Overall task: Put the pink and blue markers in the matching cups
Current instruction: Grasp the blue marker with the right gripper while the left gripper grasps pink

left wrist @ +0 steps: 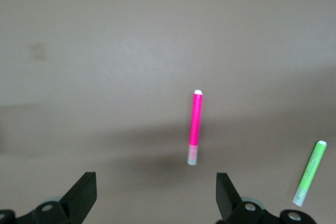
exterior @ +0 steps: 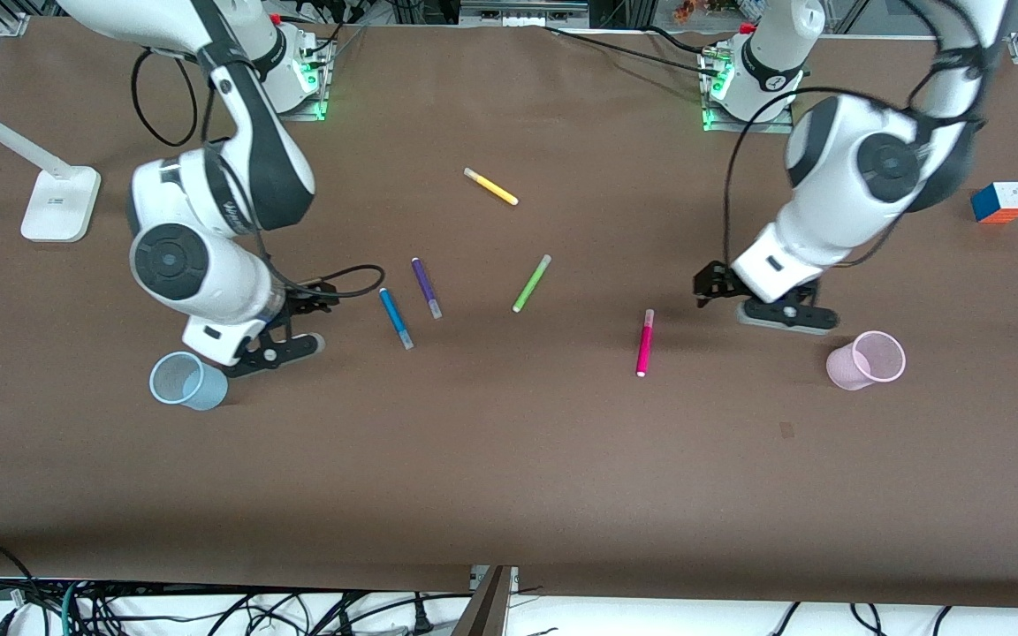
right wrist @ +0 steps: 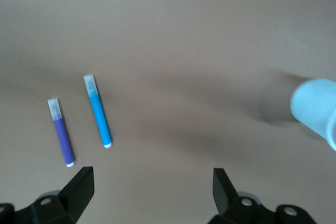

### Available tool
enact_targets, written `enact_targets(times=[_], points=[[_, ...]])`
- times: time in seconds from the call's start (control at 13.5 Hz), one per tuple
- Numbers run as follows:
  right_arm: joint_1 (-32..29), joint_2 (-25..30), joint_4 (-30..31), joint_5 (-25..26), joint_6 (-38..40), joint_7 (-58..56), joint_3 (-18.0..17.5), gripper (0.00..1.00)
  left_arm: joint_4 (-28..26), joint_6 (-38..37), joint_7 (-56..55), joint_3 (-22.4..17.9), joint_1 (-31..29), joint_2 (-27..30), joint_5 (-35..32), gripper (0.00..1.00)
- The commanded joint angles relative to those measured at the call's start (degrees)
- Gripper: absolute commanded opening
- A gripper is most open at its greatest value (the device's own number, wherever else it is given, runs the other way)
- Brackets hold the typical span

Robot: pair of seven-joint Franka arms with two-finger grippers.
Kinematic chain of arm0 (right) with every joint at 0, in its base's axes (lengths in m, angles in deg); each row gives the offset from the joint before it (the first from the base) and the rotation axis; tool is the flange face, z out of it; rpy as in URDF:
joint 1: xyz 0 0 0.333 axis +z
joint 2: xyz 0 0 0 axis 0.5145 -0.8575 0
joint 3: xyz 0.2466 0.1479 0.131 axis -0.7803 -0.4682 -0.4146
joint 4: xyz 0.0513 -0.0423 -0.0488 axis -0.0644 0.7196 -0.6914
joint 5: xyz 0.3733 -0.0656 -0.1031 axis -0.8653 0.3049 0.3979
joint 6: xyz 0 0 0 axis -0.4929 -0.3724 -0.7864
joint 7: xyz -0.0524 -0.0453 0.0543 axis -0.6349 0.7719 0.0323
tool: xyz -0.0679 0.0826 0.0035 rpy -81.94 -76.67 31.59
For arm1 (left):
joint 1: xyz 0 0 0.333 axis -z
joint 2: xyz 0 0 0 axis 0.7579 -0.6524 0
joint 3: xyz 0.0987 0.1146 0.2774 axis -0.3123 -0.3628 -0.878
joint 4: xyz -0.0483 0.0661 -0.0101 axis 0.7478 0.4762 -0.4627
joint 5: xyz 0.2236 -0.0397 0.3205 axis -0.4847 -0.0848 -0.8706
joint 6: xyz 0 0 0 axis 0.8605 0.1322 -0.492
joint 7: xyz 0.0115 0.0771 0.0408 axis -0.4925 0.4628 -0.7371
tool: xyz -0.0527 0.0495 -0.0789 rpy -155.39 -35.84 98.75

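The pink marker [exterior: 644, 343] lies flat on the brown table, and the wrist view shows the pink marker [left wrist: 195, 127] ahead of the open fingers. My left gripper [exterior: 758, 300] [left wrist: 156, 192] hangs open and empty over bare table between this marker and the pink cup [exterior: 867, 360]. The blue marker [exterior: 395, 318] [right wrist: 98, 111] lies beside a purple marker [exterior: 426, 287] [right wrist: 61, 132]. My right gripper [exterior: 301, 322] [right wrist: 152, 190] is open and empty over bare table between the blue marker and the light blue cup [exterior: 186, 380] [right wrist: 317, 109].
A green marker [exterior: 531, 283] [left wrist: 310, 173] and a yellow marker [exterior: 490, 186] lie mid-table, farther from the front camera. A colour cube [exterior: 1000, 201] sits at the left arm's end. A white lamp base [exterior: 58, 203] stands at the right arm's end.
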Motion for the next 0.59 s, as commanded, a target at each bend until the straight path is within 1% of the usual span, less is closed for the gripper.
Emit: enact_targets(times=[0.0, 0.07, 0.22, 0.3, 0.52], points=[[1.5, -3.7, -1.4, -0.7, -4.0, -0.1, 0.3, 1.0, -2.2, 8.7, -4.5, 0.7, 2.7, -5.2, -0.7, 1.0], [2.0, -4.7, -1.4, -0.7, -4.8, -0.1, 0.3, 1.0, -2.4, 11.0, -5.7, 0.8, 3.1, -7.0, -2.7, 1.0], [2.9, -6.7, -1.4, -0.7, -7.0, -0.1, 0.3, 1.0, -2.3, 12.6, -6.5, 0.8, 3.7, -10.0, -4.6, 1.0], [3.0, -7.5, -1.4, -0.6, -8.0, -0.3, 0.3, 1.0, -2.4, 15.0, -7.0, 0.8, 3.7, -11.5, -6.1, 1.0], [5.2, -10.2, -1.3, -0.7, -12.9, 0.2, 0.2, 1.0, -2.2, 18.0, -12.2, 0.7, 5.2, -15.9, -13.5, 1.0]])
